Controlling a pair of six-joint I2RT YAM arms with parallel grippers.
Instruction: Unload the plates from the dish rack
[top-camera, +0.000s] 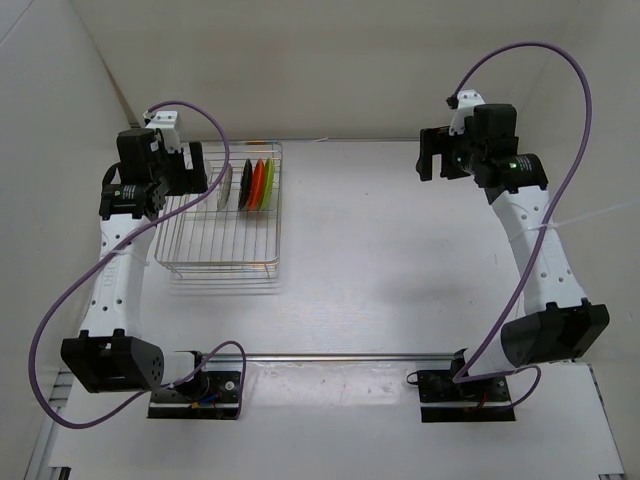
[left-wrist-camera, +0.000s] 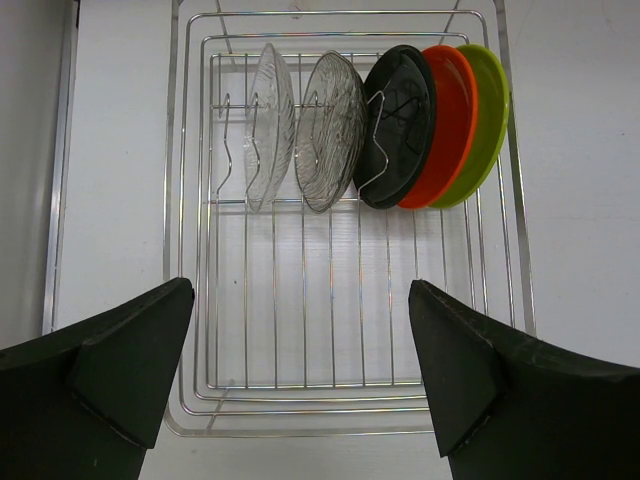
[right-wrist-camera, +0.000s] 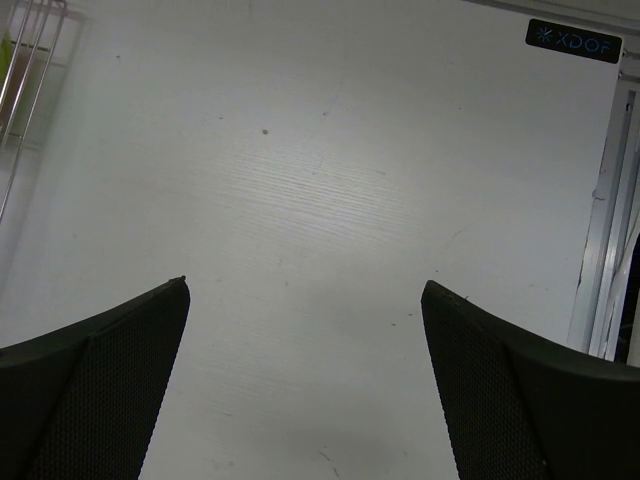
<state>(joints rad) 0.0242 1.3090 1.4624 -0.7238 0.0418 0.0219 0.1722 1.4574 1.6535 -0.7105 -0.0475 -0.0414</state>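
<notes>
The dish rack (top-camera: 225, 240) is a silver wire basket at the left of the table. In it, upright in a row at the far end, stand two clear plates (left-wrist-camera: 268, 125), a black plate (left-wrist-camera: 400, 125), an orange-red plate (left-wrist-camera: 452, 120) and a lime green plate (left-wrist-camera: 492, 105). They also show in the top view (top-camera: 255, 185). My left gripper (left-wrist-camera: 300, 290) is open and empty above the rack's left side (left-wrist-camera: 304, 386), apart from the plates. My right gripper (right-wrist-camera: 305, 284) is open and empty above the bare table at the far right (top-camera: 432, 155).
White walls enclose the table at the back and sides. A metal rail (top-camera: 350, 356) runs along the near edge by the arm bases. A corner of the rack (right-wrist-camera: 30, 50) shows at the top left of the right wrist view.
</notes>
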